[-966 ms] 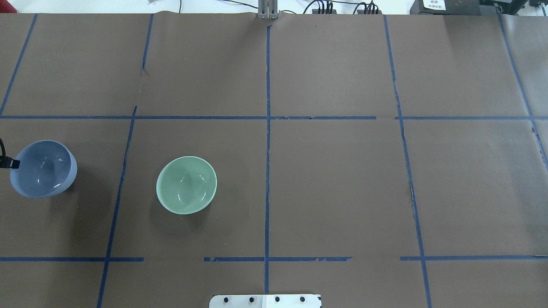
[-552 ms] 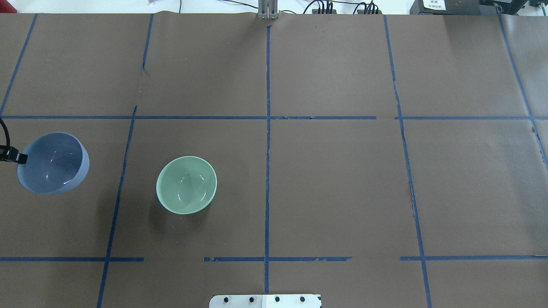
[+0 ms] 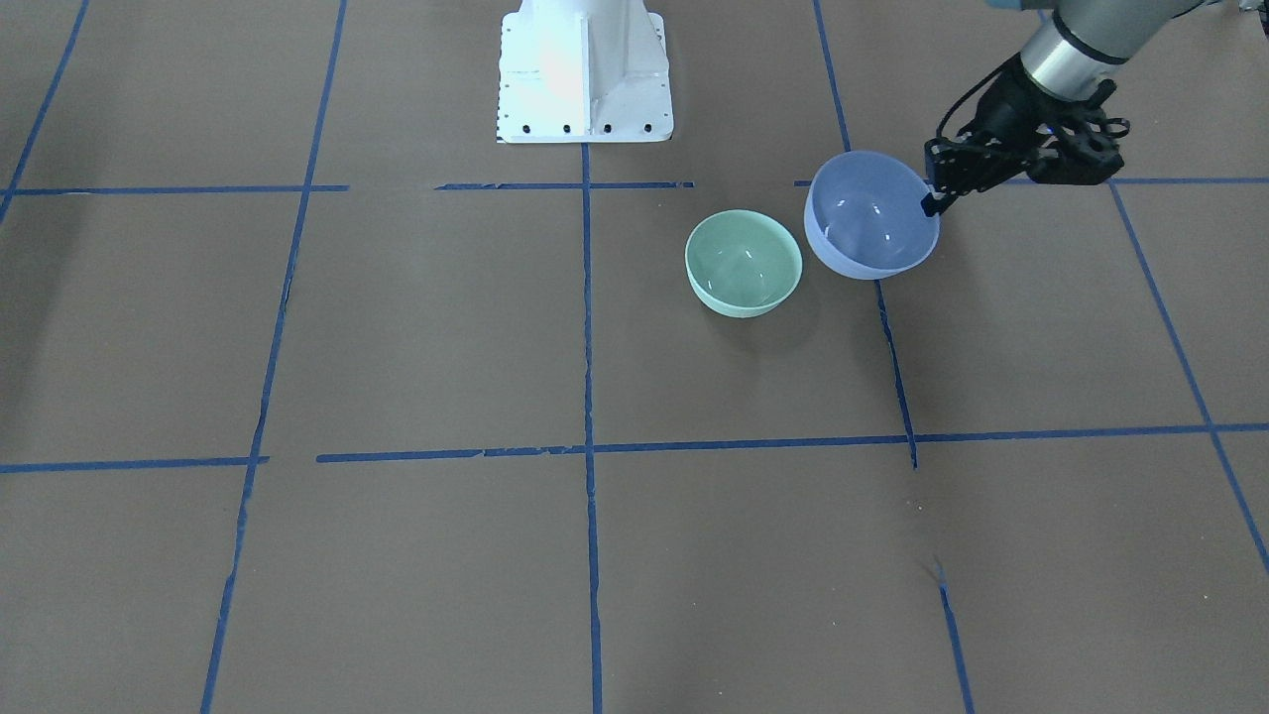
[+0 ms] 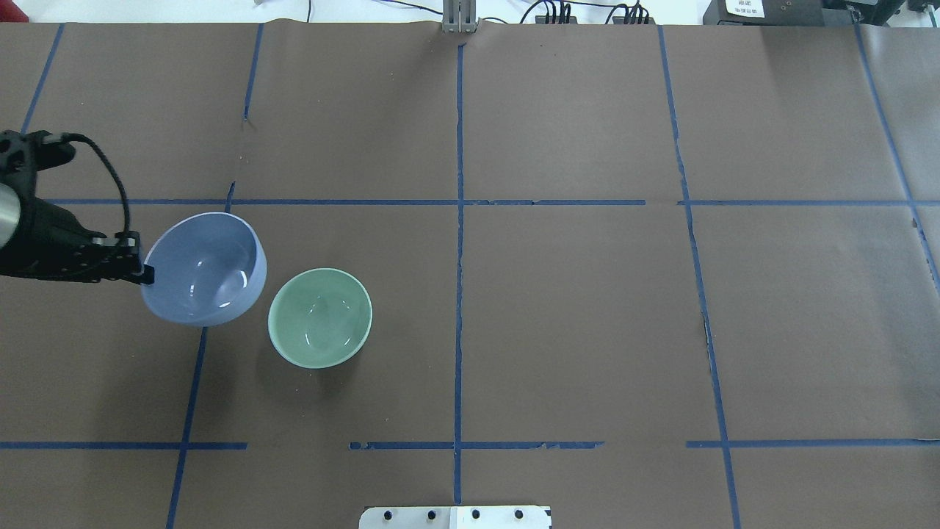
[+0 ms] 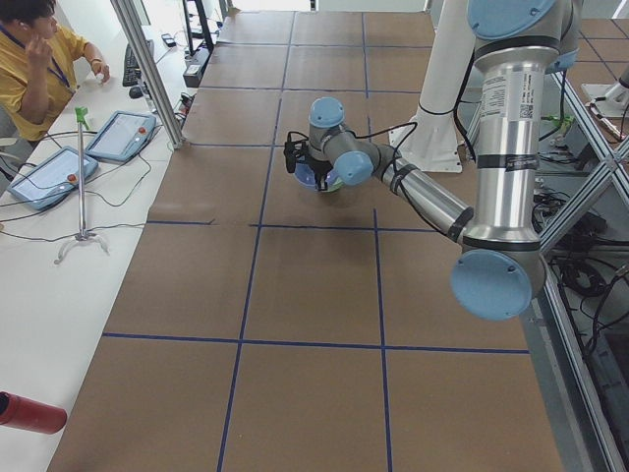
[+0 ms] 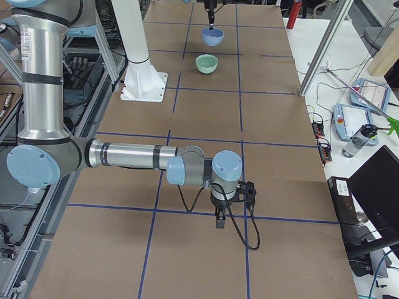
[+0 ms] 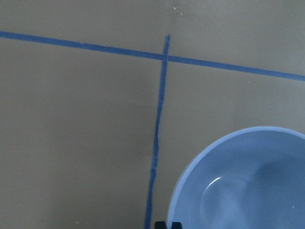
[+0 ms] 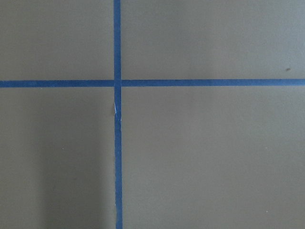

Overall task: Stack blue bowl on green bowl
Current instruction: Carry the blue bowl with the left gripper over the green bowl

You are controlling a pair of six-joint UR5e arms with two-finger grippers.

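left gripper (image 4: 147,275) pinching blue bowl (image 4: 205,268) rim — aloft, just beside green bowl (image 4: 320,317)

We are looking at a brown paper table cover (image 4: 573,316) | blue tape lines (image 4: 459,294) are gridding it | a white side bench (image 5: 39,295) is carrying two teach pendants (image 5: 120,135)

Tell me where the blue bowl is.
Overhead view, left side: the blue bowl hangs from the left gripper, just left of the green bowl.
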